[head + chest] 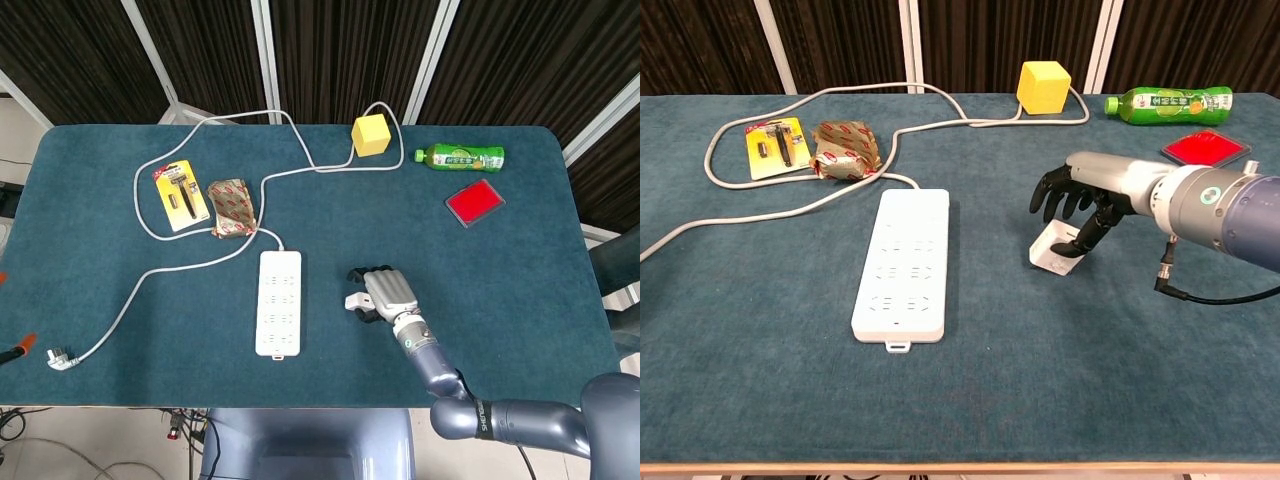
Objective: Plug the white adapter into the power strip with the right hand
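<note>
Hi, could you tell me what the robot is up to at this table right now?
The robot's right hand is down over the white adapter on the blue table, fingers curled around it; whether it already grips it firmly is hard to tell. The adapter sits on the cloth, to the right of the white power strip, which has nothing plugged into it. So the plugging step is not yet done. The left hand is only just in view, at the left edge.
</note>
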Available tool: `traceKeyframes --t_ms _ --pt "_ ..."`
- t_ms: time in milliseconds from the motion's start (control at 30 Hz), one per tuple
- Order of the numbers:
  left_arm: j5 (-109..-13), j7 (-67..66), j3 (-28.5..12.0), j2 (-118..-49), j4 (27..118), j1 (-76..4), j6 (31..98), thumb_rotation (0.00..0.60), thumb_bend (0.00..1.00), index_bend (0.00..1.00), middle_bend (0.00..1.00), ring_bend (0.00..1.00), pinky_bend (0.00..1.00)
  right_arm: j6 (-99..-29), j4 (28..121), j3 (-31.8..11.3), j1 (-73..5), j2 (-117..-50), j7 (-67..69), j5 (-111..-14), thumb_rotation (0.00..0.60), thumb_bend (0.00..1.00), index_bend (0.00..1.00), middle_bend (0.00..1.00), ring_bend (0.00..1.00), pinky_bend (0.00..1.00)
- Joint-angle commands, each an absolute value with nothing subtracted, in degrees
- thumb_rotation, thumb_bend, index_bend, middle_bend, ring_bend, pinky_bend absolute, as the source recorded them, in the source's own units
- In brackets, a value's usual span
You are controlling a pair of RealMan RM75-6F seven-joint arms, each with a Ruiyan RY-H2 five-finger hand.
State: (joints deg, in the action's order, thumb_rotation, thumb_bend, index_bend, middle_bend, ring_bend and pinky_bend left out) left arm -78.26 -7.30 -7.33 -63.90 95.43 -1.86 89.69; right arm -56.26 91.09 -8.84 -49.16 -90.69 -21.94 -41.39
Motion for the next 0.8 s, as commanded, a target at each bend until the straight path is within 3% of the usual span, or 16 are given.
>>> traceKeyframes --t_ms 33,800 --pt "-78.21 -7.34 -7.34 -63.91 95.41 -1.91 89.62 0.6 0.1 0.19 0.0 0.0 0.0 -55.95 90.75 -8.85 -48.95 -90.73 -21.92 -41.47 0.6 0.42 0.31 0.33 0.3 0.22" --pt "-78.25 -8.32 -6.89 -64.14 95.52 -2.38 88.78 0.6 0.1 0.19 0.0 0.0 0.0 -55.34 88.69 -9.3 -47.22 -92.59 -21.13 -43.27 0.6 0.43 0.4 0.42 0.38 0.26"
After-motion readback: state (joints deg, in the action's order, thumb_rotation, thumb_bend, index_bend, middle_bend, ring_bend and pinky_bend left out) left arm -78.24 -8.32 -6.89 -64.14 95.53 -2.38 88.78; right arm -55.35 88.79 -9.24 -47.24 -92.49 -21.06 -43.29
